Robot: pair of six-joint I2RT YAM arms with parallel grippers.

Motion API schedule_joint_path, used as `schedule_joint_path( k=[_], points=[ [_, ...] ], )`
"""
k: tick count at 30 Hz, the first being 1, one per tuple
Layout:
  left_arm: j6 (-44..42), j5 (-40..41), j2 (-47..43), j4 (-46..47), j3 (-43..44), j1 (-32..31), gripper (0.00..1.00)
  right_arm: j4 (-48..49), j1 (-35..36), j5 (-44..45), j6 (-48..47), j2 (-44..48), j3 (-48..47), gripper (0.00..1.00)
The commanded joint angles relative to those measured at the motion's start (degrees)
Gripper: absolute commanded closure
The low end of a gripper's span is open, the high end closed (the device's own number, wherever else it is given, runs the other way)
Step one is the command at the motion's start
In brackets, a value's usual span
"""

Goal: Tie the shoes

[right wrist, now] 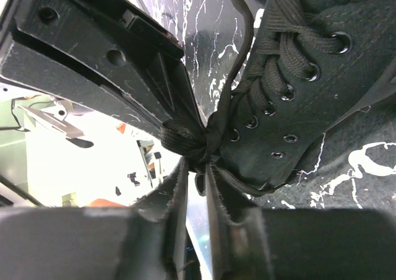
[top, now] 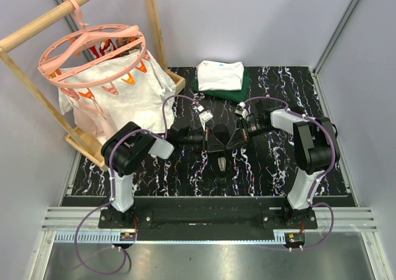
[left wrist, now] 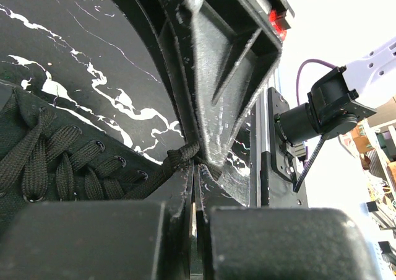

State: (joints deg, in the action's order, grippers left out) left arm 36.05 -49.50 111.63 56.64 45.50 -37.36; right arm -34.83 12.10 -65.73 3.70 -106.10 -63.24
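From above, the left gripper and right gripper meet over the sneaker at the middle of the table. The left wrist view shows that gripper's jaws pressed together on the laces. In the right wrist view, the other gripper's jaws pinch the knot. This looks like the tightening step. The next move calls for pulling outward toward the side edges, where there is room.

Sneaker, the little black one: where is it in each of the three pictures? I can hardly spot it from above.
Top external: the sneaker lies mid-picture on the marbled table, black on black.
Left wrist: the sneaker fills the lower left, its laces facing the camera.
Right wrist: the sneaker sits in the upper right.
Shared landmark: the table's white veins, beside the shoe in every view.
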Motion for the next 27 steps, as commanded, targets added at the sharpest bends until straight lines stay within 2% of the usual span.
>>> schedule_joint_path(
  k=[1,3,12,15,16,19,27],
  points=[
    [-0.5,0.1,0.2,3.0,1.4,0.2,0.99,-0.9,0.1,-1.1,-0.5,-0.4,-2.1,0.93],
    [-0.6,0.0,0.0,3.0,1.1,0.3,0.98,-0.9,0.1,0.0,-0.6,-0.3,-2.2,1.00],
    [-1.8,-0.2,-1.8,2.2,-0.4,2.1,0.93,-0.9,0.1,2.4,-1.8,0.7,-2.6,1.00],
    [-1.7,-0.6,-3.1,2.5,-1.0,2.4,0.87,-0.9,0.1,3.1,-2.0,1.2,-2.8,1.00],
    [-1.7,-1.0,-3.6,2.4,-1.6,2.5,0.79,-0.8,0.1,3.2,-2.2,1.3,-2.8,1.00],
    [-2.0,-1.9,-6.2,2.1,-2.6,2.7,0.68,-0.8,0.0,3.5,-2.6,1.4,-2.7,1.00],
    [-2.7,-2.2,-7.0,1.7,-2.3,1.3,0.64,-0.6,0.2,3.0,-2.7,1.4,-3.0,1.00]
  ],
)
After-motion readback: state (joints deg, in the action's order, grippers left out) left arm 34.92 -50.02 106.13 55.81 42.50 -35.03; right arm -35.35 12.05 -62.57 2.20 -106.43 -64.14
